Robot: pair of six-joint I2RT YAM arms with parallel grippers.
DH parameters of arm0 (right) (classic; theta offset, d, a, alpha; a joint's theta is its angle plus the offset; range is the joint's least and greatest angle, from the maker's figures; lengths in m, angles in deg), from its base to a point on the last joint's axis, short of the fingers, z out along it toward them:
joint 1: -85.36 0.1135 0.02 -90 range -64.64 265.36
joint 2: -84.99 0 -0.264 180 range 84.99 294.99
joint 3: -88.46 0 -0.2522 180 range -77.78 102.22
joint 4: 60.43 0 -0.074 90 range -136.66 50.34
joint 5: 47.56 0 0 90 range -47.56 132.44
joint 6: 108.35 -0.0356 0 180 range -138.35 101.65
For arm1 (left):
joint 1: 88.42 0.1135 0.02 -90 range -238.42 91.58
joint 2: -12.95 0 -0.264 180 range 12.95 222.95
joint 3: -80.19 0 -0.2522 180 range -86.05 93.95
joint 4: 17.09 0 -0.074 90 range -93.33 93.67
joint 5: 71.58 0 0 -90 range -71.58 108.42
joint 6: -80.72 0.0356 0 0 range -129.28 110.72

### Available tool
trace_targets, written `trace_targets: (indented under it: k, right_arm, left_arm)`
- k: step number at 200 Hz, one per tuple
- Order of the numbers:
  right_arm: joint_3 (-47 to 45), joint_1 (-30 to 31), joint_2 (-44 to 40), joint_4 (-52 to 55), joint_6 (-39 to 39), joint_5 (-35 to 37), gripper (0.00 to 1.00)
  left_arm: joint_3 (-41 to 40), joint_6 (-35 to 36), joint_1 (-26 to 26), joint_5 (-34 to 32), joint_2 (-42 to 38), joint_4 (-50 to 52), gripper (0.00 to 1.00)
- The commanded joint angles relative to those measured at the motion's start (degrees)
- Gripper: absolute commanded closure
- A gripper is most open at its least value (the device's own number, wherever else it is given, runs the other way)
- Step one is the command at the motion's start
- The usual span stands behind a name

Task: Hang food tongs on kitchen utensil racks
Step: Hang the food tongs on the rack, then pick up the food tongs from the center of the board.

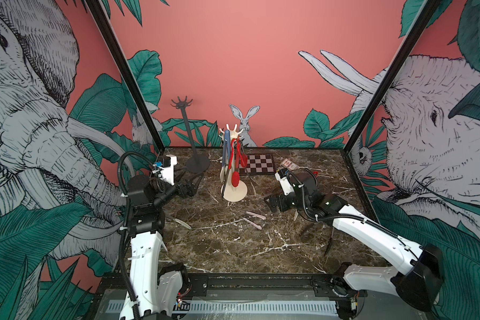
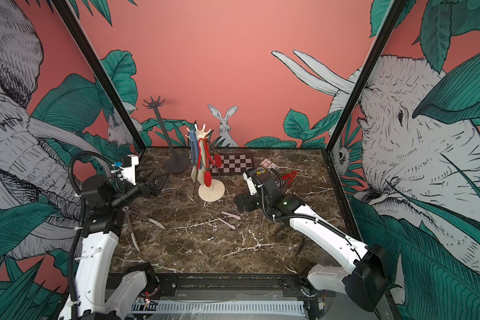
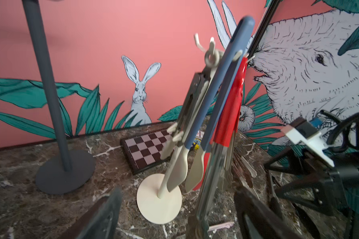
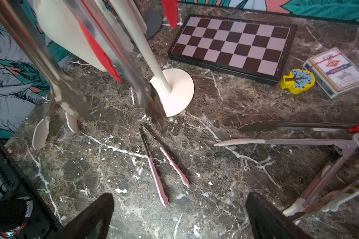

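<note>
The cream-white kitchen utensil rack (image 1: 234, 191) stands mid-table with several food tongs on its prongs: a blue-armed pair (image 3: 214, 87) with cream tips, red-tipped ones (image 1: 235, 177) and a metal pair with a red sleeve (image 3: 228, 115). My left gripper (image 1: 191, 182) is open just left of the rack, and the metal pair's arm hangs loose beyond its wide jaws. The dark grey rack (image 1: 190, 133) behind it is bare. My right gripper (image 4: 180, 207) is open over pink-tipped tongs (image 4: 164, 171) lying on the marble.
More tongs lie loose: a cream-tipped pair (image 1: 180, 221) by the left arm, a dark pair (image 1: 329, 243) under the right arm, and others (image 4: 288, 142) near the right gripper. A checkered board (image 1: 257, 163), a card box (image 4: 336, 72) and a yellow block (image 4: 297, 81) sit at the back.
</note>
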Motion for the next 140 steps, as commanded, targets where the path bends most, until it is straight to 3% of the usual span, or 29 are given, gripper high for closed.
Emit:
trace_targets:
  k: [1,11,39,93,140]
  right_arm:
    - [-1.0,-0.7,1.0,1.7,-1.4,1.5,0.01]
    - [-1.3,-1.2,1.6,2.3,-1.8,1.4,0.01]
    - [-2.3,-2.1,3.4,3.2,-1.5,-0.4,0.01]
    - [-6.3,-1.5,6.7,-0.6,2.6,-11.3,0.07]
    - [-5.1,1.0,12.1,-1.1,4.4,-12.0,0.11]
  left_arm:
    - [3.5,-0.8,0.3,-4.5,-2.1,-1.0,0.06]
    - [4.7,-1.2,0.3,-5.9,-2.7,-0.7,0.01]
    - [7.0,-1.5,0.3,-7.9,-4.6,-0.8,0.01]
    - [9.0,-1.4,0.3,-8.9,-8.4,0.9,0.01]
    - [8.9,0.3,0.2,-9.5,-12.2,4.4,0.0]
